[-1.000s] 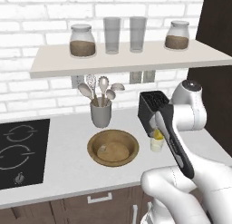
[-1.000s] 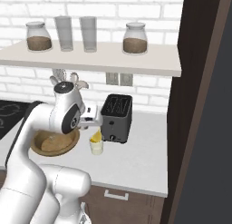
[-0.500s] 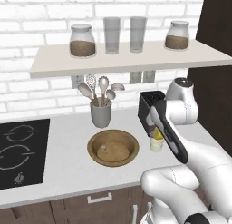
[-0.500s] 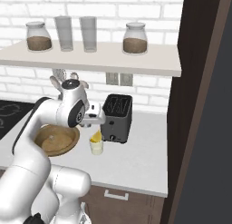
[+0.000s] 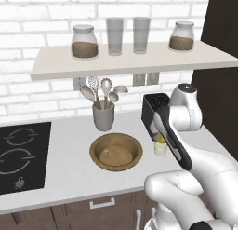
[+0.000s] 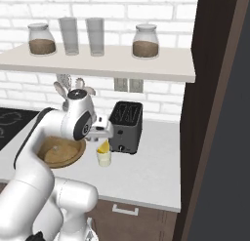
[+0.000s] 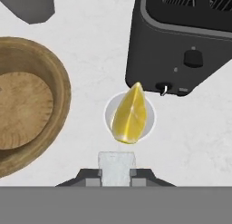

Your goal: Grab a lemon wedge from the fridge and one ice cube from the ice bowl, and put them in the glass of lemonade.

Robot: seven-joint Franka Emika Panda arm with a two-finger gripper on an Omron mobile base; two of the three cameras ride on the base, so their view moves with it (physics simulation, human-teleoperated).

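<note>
Arm folded high, pincer [image 7: 117, 172] aimed down with an ice cube [image 7: 117, 168] between its tips.

From its white base the arm rises, bends at a dark elbow joint and doubles back, so that the rounded wrist housing stands as its highest part in both base views. The forearm slants down from there, and the hand hangs low in front of the body, pointing almost straight down at the surface. In the right base view the hand's white block juts to the side from the wrist. In the hand view the two dark finger tips stand narrowly apart, each pressed against a side of the pale, frosty ice cube.
</note>
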